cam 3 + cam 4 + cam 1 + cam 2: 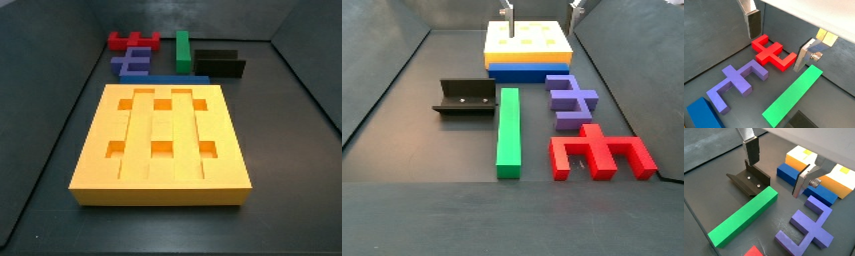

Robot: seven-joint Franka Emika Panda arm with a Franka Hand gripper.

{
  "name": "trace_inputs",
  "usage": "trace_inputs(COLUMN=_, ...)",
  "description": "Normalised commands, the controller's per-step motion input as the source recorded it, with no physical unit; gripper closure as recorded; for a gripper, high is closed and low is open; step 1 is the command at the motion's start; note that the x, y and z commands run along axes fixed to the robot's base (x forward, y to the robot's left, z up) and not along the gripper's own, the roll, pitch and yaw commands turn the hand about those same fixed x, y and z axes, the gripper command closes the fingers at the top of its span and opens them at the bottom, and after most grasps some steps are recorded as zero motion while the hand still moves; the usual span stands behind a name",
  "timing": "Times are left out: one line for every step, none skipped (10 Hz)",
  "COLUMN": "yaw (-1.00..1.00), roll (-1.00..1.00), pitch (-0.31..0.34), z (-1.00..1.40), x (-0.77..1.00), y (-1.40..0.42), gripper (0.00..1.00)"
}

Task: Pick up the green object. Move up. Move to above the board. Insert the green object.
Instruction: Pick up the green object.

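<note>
The green object [508,130] is a long green bar lying flat on the floor beside the fixture [465,98]; it also shows in both wrist views [794,95] [744,220] and far back in a side view [183,45]. The board [167,135] is a big yellow block with square holes, resting on the floor beside a blue bar [529,70]. My gripper [543,8] is open and empty, high up near the board's end. In both wrist views [777,51] [775,178] its fingers [751,22] stand wide apart, and the green bar lies off to one side, untouched.
A red notched piece [596,155] and a purple notched block [572,98] lie on the floor next to the green bar, on the side away from the fixture. Dark walls enclose the floor on three sides.
</note>
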Motion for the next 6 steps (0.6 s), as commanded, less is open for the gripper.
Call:
trace_inputs(yaw=0.00, roll=0.00, pitch=-0.024, z=-0.02, x=0.00, y=0.00, gripper=0.00)
trace_inputs(yaw=-0.05, roll=-0.02, pitch=0.023, z=0.00, x=0.31, y=0.00, gripper=0.00)
trace_inputs(yaw=-0.14, roll=-0.08, pitch=0.180, z=-0.34, x=0.77, y=0.29, gripper=0.00)
trace_inputs(yaw=-0.19, roll=-0.13, pitch=0.159, z=-0.59, x=0.74, y=0.40, gripper=0.00)
trace_inputs(yaw=-0.12, roll=-0.18, pitch=0.147, z=-0.69, x=0.72, y=0.46, gripper=0.00)
trace_inputs(yaw=-0.13, roll=-0.23, pitch=0.089, z=-0.64, x=0.63, y=0.50, gripper=0.00)
